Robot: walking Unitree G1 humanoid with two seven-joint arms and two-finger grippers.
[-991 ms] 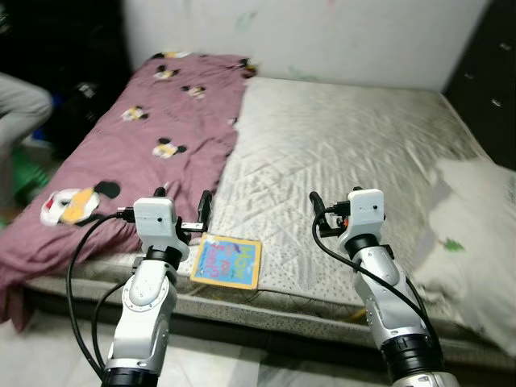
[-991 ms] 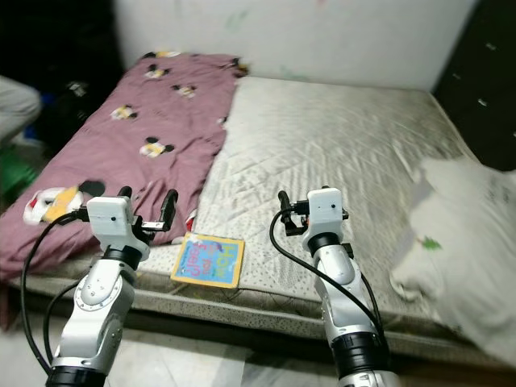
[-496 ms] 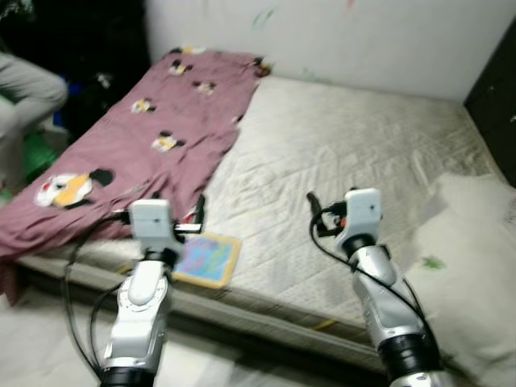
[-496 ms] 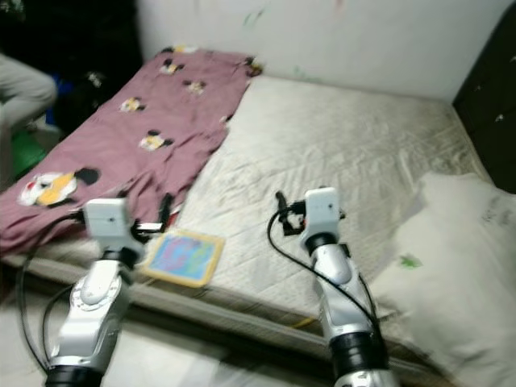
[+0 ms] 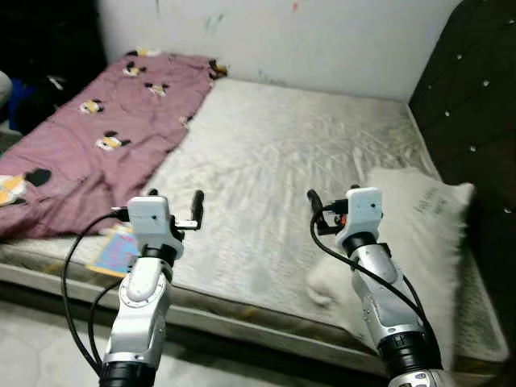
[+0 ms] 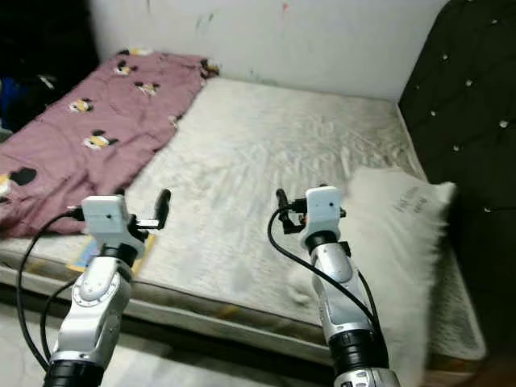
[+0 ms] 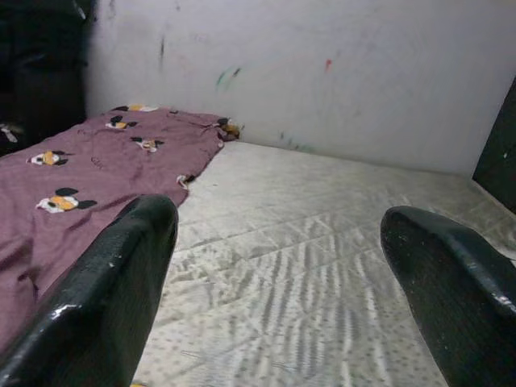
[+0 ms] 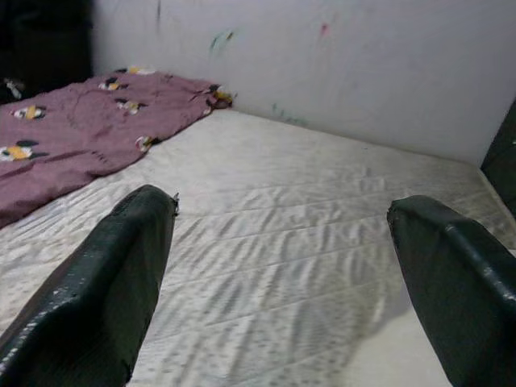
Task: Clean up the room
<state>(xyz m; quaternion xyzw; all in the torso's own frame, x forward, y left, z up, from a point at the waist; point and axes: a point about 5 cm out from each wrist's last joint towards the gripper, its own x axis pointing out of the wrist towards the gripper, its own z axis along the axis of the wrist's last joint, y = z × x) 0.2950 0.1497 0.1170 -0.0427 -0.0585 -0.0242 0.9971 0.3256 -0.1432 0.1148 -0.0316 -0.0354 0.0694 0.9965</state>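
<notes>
A bare grey mattress (image 5: 274,153) lies ahead of me. A maroon blanket (image 5: 81,153) with cartoon mouse prints covers its left side. A colourful book (image 5: 109,251) lies at the front edge of the mattress, partly hidden behind my left arm. A white pillow (image 5: 411,234) rests on the right side and droops over the front edge. My left gripper (image 5: 176,197) is raised over the front of the mattress, open and holding nothing. My right gripper (image 5: 332,196) is level with it near the pillow, open and holding nothing.
A dark tufted headboard (image 5: 476,105) stands along the right. A white wall (image 5: 266,32) with small paint marks runs behind the bed. Pale floor tiles (image 5: 32,347) lie below the bed's front edge. Dark clutter (image 5: 32,81) fills the far left.
The camera has swung to the right, so the book and blanket sit further left in the picture and the headboard now shows. Both arms keep the same raised pose.
</notes>
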